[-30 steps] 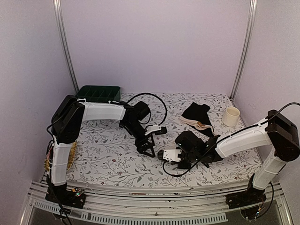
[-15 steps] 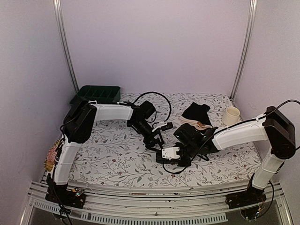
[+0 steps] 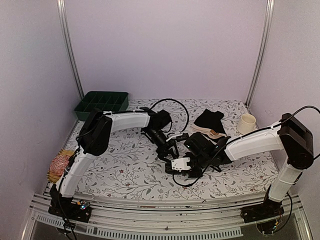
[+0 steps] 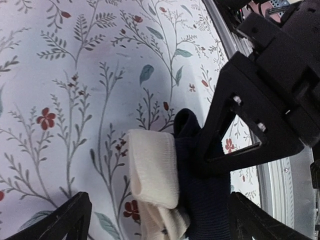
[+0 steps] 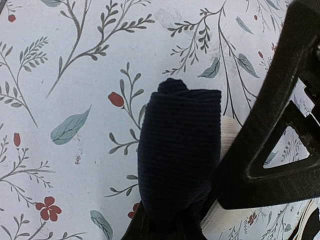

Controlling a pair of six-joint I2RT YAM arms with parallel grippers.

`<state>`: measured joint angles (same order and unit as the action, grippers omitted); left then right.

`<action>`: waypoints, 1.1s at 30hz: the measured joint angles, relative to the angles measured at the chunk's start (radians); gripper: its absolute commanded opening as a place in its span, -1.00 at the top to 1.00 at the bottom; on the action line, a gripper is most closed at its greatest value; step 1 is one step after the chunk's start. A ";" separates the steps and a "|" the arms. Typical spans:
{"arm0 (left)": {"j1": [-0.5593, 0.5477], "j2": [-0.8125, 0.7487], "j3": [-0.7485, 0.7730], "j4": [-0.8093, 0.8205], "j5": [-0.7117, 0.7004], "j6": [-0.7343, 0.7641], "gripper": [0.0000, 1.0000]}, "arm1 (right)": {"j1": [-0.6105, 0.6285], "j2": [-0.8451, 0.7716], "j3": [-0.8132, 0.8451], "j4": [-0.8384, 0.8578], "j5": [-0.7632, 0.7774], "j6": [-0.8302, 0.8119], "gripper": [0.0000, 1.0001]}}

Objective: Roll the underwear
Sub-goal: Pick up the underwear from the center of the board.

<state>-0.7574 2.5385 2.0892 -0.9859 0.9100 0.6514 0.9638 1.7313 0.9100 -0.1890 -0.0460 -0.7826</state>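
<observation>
Reaching farther across, the left claw [image 4: 159,201] is now sitting much closer to the right claw [image 5: 167,227] than it was a second ago. It is spreading its fingers wide open, and the rolled underwear [image 5: 179,150] is lying between them. I cannot tell if they are touching it. The right claw is pinching shut on one end of that roll (a dark roll with a cream band on one side). The roll is resting on the flowery cloth [image 3: 125,165], near the middle of the table. Farther back, a small pile of underwear [image 3: 210,120] is lying, black on top of cream. A cream cup [image 3: 246,124] is standing near it on the right. A green tray [image 3: 82,106] is sitting in the far left corner, and a woven basket with a pink inside [image 3: 60,164] is standing by the left edge.
</observation>
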 measured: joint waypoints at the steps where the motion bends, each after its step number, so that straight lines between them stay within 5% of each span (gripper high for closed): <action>1: -0.008 0.002 0.004 -0.023 -0.001 0.020 -0.81 | 0.000 0.000 0.000 0.001 0.006 0.000 0.89; 33: -0.067 -0.064 -0.129 -0.030 -0.016 0.234 -0.32 | -0.046 0.002 0.032 -0.047 -0.064 0.163 0.81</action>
<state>-0.8242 2.4741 1.9606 -1.0157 0.8936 0.8856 0.9176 1.7332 0.9421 -0.2359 -0.1097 -0.6201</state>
